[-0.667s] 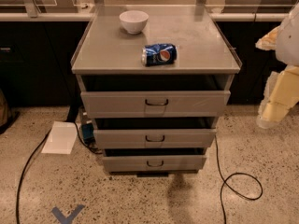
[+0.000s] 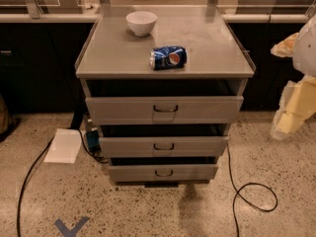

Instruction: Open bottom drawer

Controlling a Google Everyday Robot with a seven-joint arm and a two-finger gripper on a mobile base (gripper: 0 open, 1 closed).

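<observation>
A grey metal cabinet with three drawers stands in the middle of the camera view. The bottom drawer (image 2: 163, 172) is the lowest and narrowest front, with a small dark wire pull (image 2: 163, 173) at its centre. Above it are the middle drawer (image 2: 163, 146) and the top drawer (image 2: 164, 109). All three fronts stand out a little from the frame, with dark gaps above them. My gripper (image 2: 288, 120) hangs at the right edge, beside the cabinet and well apart from the drawers, higher than the cabinet top.
A white bowl (image 2: 141, 22) and a blue soda can lying on its side (image 2: 168, 57) are on the cabinet top. A black cable (image 2: 247, 191) loops on the floor at right. A white sheet (image 2: 63, 146) and another cable lie at left. Blue floor tape (image 2: 71, 227) is in front.
The cabinet and the things on it have not moved. The arm at the right edge looks about the same.
</observation>
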